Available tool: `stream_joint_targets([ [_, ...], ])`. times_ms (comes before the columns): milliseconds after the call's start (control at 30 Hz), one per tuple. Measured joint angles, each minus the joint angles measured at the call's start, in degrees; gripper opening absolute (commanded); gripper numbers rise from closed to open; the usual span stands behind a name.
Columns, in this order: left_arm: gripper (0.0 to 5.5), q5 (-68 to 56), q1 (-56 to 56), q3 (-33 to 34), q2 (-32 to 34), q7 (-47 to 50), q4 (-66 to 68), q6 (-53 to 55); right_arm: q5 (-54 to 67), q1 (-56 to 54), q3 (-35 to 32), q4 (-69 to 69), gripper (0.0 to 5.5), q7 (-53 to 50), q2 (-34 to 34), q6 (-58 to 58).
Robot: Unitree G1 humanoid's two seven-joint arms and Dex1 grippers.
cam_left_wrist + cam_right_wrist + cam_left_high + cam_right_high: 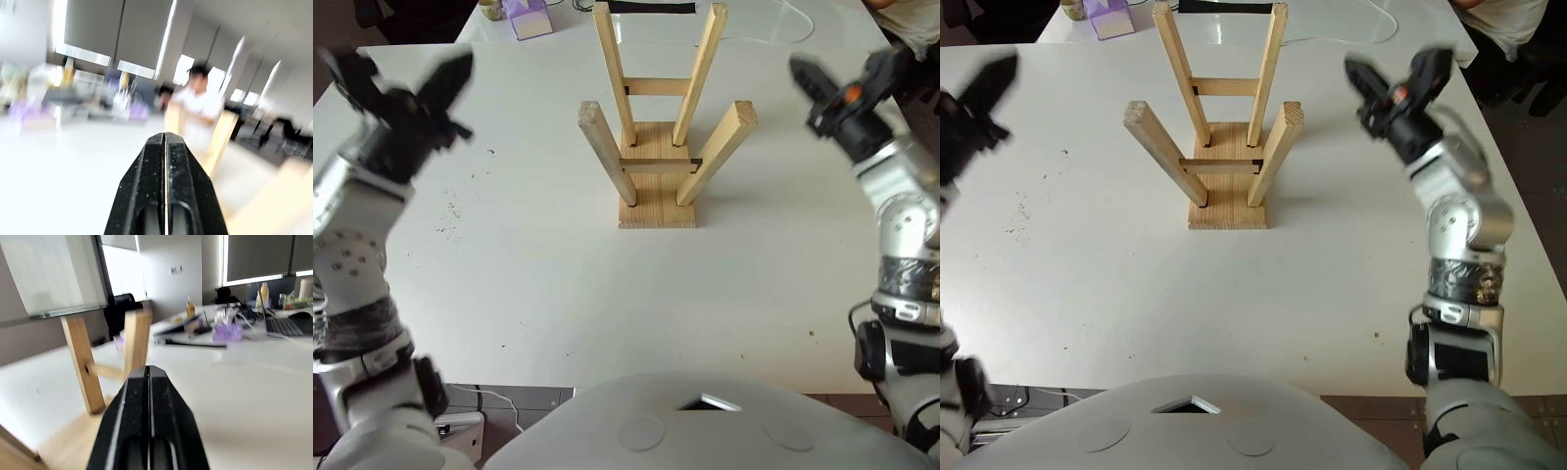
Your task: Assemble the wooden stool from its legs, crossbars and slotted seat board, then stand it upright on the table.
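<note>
Wooden stool [656,162] of pale timber, standing inverted near the middle of the white table [558,284]. Its rectangular slotted seat board [657,213] lies flat on the tabletop, and the four square-section legs rise from it, splaying outward. The two far legs [613,69] are joined by an upper crossbar [657,86]. The two near legs [607,157] are joined by a lower crossbar [658,164], which shows a dark line along its top edge. All joints appear seated, though the sockets at the board are too small to confirm.

Left gripper [450,80], black and two-fingered, is raised above the table on the robot's left. It is well apart from the stool and points toward it. In the left wrist view its fingers [146,186] lie pressed together along a thin seam with nothing between them; that picture is smeared, so the seam is read as closed with some caution.

Right gripper [1363,80], black with an orange mark behind it, is raised on the robot's right, likewise well apart from the stool. In the right wrist view its fingers [132,426] meet flush and are empty, with the stool's legs beyond the tip.

Background: a purple tissue box [529,18] and a flat black strip [651,7] lie at the far edge. Small dark specks [450,211] dot the table left of the stool.
</note>
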Motion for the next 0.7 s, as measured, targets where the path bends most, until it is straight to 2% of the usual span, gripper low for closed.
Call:
stream_joint_targets([
  [100,0.04,11.7,5.8,-7.9,5.7,-11.7,6.6,-2.3,-5.8,6.9,3.9,0.2,0.0,0.5,1.4,-2.8],
  [167,0.04,15.2,5.4,-10.8,8.2,-16.8,7.1,-3.5,-7.3,8.1,4.4,-0.2,0.0,0.2,2.6,-4.0],
  [267,0.04,18.1,-0.8,-16.8,8.1,-23.3,5.9,-4.0,-8.7,7.3,5.4,-0.8,0.0,1.3,3.6,-4.4],
  [333,0.04,20.3,-5.3,-21.9,5.5,-25.8,4.6,-4.7,-9.5,4.1,7.7,0.3,0.0,4.6,4.7,-5.2],
  [433,0.04,23.4,-8.0,-28.1,-0.3,-25.7,3.1,-5.7,-10.3,-3.0,10.7,5.1,0.0,13.6,4.3,-6.4],
  [500,0.04,25.0,-7.4,-29.6,-3.8,-23.6,2.2,-6.4,-10.6,-7.4,13.1,8.6,0.0,20.0,4.0,-6.6],
  [633,0.04,26.6,-3.8,-28.8,-8.4,-16.5,-0.3,-7.3,-10.6,-12.8,17.2,12.6,0.0,30.8,4.9,-6.5],
  [700,0.04,28.7,-0.4,-25.9,-9.9,-11.7,-0.8,-9.4,-11.9,-13.2,20.9,12.5,0.0,34.9,5.1,-6.1],
])
